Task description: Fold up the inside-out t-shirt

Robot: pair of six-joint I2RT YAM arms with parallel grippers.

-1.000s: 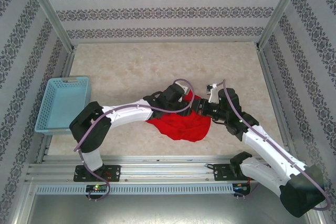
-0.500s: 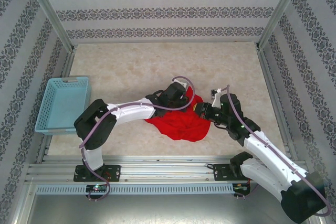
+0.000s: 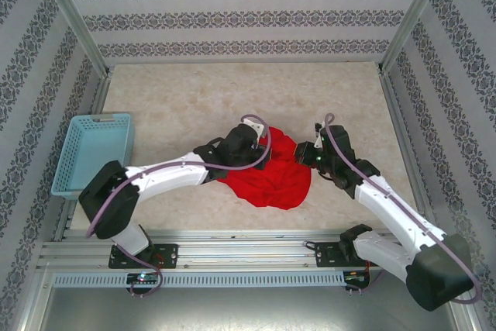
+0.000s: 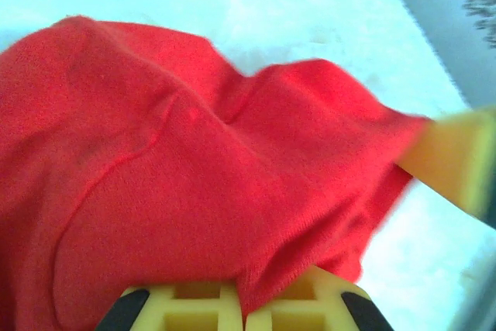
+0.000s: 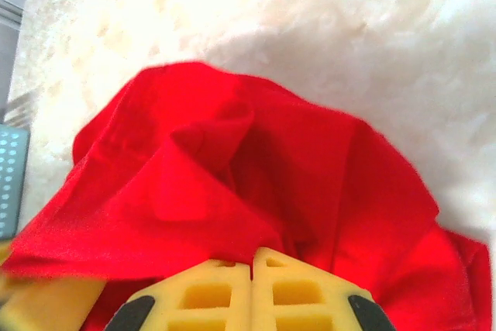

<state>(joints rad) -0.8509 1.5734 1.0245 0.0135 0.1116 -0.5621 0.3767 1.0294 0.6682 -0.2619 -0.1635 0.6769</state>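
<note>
The inside-out t-shirt (image 3: pixel 267 172) is a crumpled bright red heap on the beige table (image 3: pixel 178 98), a little right of centre. My left gripper (image 3: pixel 260 145) sits at the shirt's back edge, near the middle, and my right gripper (image 3: pixel 306 153) at its far right edge. In the left wrist view, the yellow fingers of the left gripper (image 4: pixel 245 306) are shut on a fold of the red cloth (image 4: pixel 155 176). In the right wrist view, the right gripper (image 5: pixel 253 257) is shut on another fold of the shirt (image 5: pixel 232 168). Cloth stretches between the two grippers.
A light blue mesh basket (image 3: pixel 91 153) stands at the table's left edge. Metal frame posts and patterned walls enclose the table. Open tabletop lies beyond the shirt toward the back wall.
The left gripper has shut on the cloth and drawn slightly left. The right gripper has shifted right and away, and the shirt's top edge has spread between them.
</note>
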